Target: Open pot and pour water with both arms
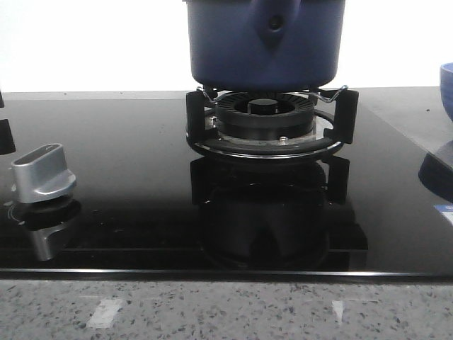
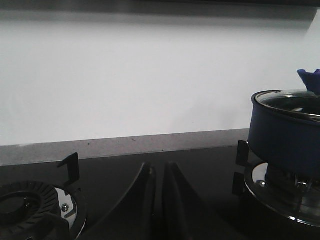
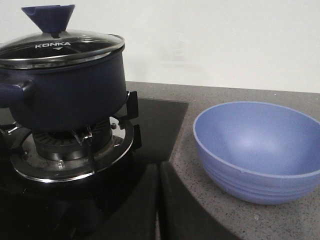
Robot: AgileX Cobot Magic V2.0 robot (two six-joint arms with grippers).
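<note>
The dark blue pot (image 1: 265,42) stands on the gas burner (image 1: 265,120) at the middle back, its handle stub toward me. In the right wrist view the pot (image 3: 70,95) carries a glass lid (image 3: 60,47) with a blue knob (image 3: 48,17). It also shows in the left wrist view (image 2: 285,135). My left gripper (image 2: 160,172) is shut and empty, low over the black glass hob, apart from the pot. My right gripper (image 3: 159,172) is shut and empty, between the burner and the blue bowl (image 3: 257,150). Neither gripper shows in the front view.
A silver stove knob (image 1: 44,170) sits on the hob at the front left. A second burner (image 2: 30,205) lies on the pot's far side from the bowl. The bowl's edge (image 1: 446,88) shows at the right on the grey speckled counter (image 1: 226,308). White wall behind.
</note>
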